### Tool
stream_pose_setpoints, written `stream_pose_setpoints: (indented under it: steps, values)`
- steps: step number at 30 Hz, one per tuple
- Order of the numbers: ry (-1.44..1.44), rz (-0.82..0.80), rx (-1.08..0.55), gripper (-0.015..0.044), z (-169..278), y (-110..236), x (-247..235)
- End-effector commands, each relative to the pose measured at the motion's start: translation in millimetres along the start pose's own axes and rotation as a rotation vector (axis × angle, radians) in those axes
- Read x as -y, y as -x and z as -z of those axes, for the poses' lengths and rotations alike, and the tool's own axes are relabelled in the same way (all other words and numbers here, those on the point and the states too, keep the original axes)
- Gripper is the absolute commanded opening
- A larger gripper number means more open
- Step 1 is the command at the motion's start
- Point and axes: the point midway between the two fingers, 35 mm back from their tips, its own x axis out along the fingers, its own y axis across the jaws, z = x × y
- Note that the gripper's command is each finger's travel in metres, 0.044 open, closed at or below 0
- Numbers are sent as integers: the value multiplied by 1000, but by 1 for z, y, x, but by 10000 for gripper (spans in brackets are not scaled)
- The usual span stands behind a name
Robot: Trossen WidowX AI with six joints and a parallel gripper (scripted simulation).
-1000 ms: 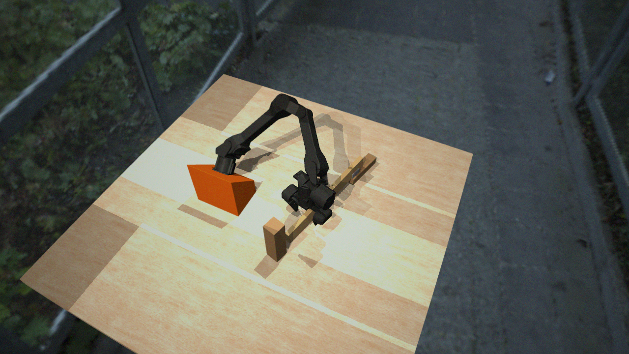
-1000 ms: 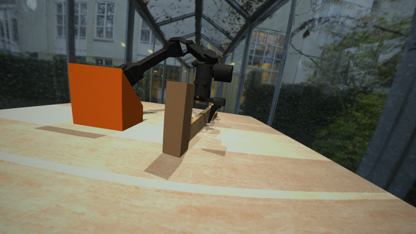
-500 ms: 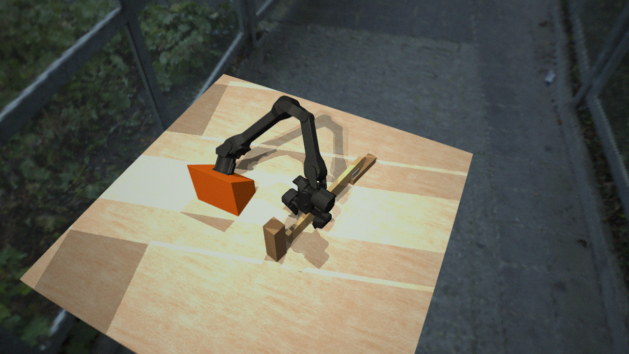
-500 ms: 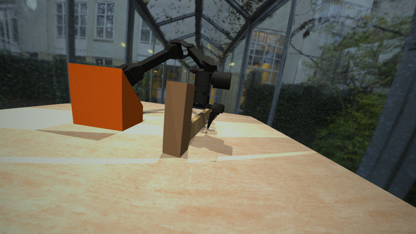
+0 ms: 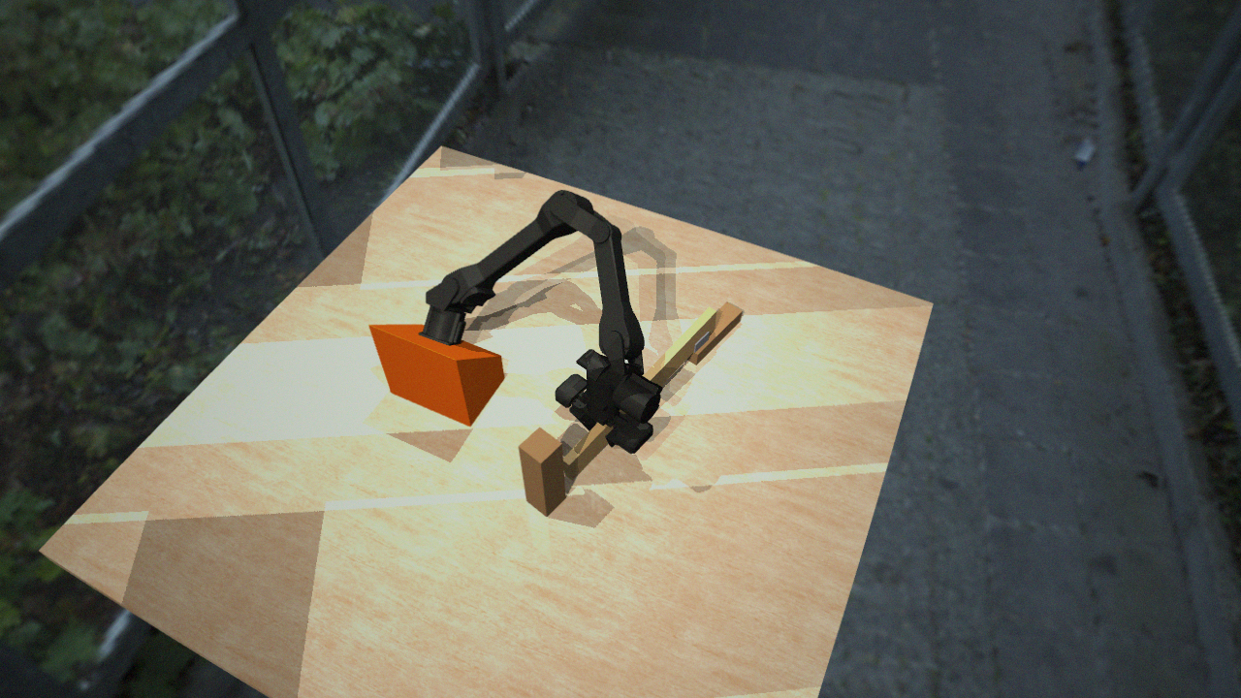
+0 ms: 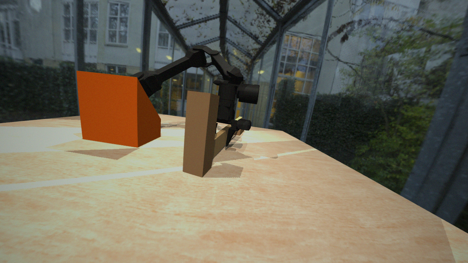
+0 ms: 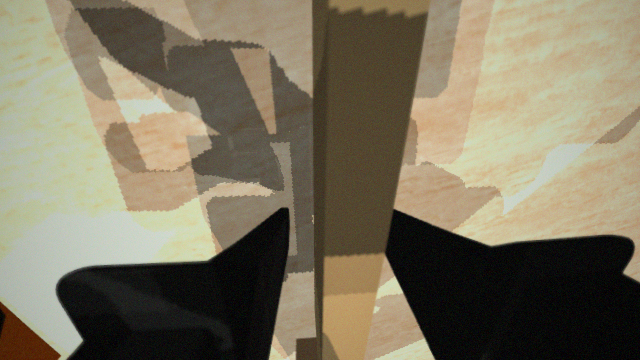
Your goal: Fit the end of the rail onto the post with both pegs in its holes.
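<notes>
The long wooden rail (image 5: pixel 681 360) (image 6: pixel 222 137) (image 7: pixel 360 150) slopes from the low footboard block (image 5: pixel 727 321) at its far end down to the table behind the short brown post (image 5: pixel 542 473) (image 6: pixel 199 130). Its near end lies just behind the post. The pegs are hidden. My gripper (image 5: pixel 620 425) (image 6: pixel 229 141) (image 7: pixel 331 213) points down and straddles the rail a short way from the post. The fingers are half closed: the right one is at the rail's side, and the left one stands a small gap away from it.
An orange wedge block (image 5: pixel 438 373) (image 6: pixel 108 107) bears the arm's base, left of the rail and the post. The table (image 5: pixel 433 564) ends close behind the footboard block and to the right.
</notes>
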Motion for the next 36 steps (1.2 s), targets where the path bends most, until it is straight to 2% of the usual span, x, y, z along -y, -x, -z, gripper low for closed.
stream_pose_setpoints:
  steps: [1, 4, 11, 36]
  values:
    - [-3, 0, 3, 125, 0, 0, 0]
    - [-3, 0, 3, 46, 0, 0, 0]
    - [-3, 0, 3, 0, 0, 0, 0]
    - [-3, 0, 3, 0, 0, 7, 1]
